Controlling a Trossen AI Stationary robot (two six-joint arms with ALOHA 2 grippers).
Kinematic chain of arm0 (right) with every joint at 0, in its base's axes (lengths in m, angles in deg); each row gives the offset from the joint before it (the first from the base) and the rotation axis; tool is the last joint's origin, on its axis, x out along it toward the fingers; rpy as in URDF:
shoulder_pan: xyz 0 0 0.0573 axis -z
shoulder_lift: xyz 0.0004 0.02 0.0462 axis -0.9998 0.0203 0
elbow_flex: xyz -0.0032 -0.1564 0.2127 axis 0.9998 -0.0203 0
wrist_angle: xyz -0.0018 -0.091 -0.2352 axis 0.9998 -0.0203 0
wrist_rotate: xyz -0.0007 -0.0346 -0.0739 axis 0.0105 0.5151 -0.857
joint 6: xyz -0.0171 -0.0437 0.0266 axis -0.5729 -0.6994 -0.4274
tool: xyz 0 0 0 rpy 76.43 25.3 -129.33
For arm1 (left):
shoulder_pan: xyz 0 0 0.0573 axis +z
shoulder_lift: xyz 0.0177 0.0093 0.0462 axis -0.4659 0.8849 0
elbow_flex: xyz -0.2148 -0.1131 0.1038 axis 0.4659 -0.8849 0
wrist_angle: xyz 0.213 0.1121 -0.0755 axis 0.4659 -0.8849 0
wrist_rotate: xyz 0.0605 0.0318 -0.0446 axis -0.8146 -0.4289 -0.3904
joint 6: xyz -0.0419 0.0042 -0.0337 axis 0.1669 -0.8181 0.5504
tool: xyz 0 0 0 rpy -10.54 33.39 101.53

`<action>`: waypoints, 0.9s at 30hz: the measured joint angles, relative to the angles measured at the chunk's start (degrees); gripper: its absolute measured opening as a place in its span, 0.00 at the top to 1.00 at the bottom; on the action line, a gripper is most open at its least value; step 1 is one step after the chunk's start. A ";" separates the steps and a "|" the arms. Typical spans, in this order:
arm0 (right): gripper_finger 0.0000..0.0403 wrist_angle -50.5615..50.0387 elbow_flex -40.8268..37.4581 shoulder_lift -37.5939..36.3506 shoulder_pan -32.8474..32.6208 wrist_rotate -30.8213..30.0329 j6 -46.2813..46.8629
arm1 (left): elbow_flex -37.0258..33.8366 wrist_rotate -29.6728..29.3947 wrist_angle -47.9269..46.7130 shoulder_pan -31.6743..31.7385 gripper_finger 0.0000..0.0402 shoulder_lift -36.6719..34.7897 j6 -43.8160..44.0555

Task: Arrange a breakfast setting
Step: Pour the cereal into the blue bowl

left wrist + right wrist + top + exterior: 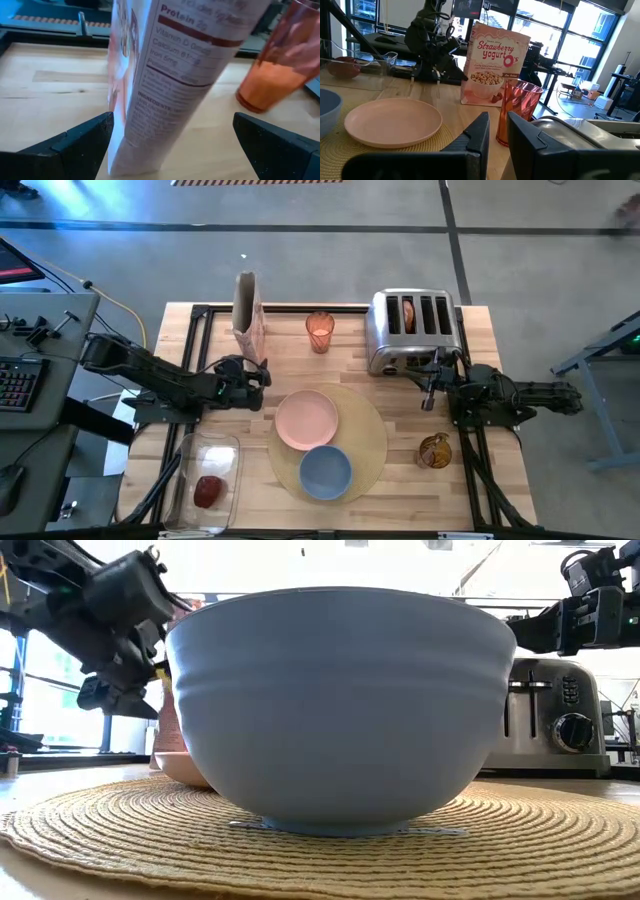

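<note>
A round tan placemat (365, 442) holds a pink plate (307, 420) and a smaller blue bowl (325, 472), which fills the low view (340, 700). A strawberry cereal box (247, 305) stands upright at the far left, with a reddish amber glass (319, 332) beside it. A bagel half (408, 313) sits in a toaster slot. A red apple (209, 491) lies in the clear container. My left gripper (264, 372) is open just before the box's narrow side (165, 95), its fingers either side. My right gripper (428, 388) is slightly open and empty by the toaster's front. No spoon shows.
The chrome toaster (412, 330) stands at the far right. The clear container (190, 455) lies at the near left. A small amber-brown item (434, 451) stands right of the placemat. There is bare wood between the box and the plate.
</note>
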 joint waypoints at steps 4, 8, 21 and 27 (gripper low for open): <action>0.87 0.02 0.00 0.00 0.00 0.00 -0.02 | 0.00 -3.42 2.14 0.97 0.00 3.14 0.00; 0.87 0.01 0.01 0.00 -0.02 0.00 0.00 | 0.00 -8.39 3.91 1.56 0.00 5.88 -0.02; 0.87 0.01 0.00 0.01 0.00 0.00 0.00 | 0.00 -13.17 10.80 5.55 0.00 13.96 -0.02; 0.87 0.01 0.02 0.00 0.00 0.00 -0.01 | 0.00 -16.17 11.68 6.59 0.02 15.09 -0.42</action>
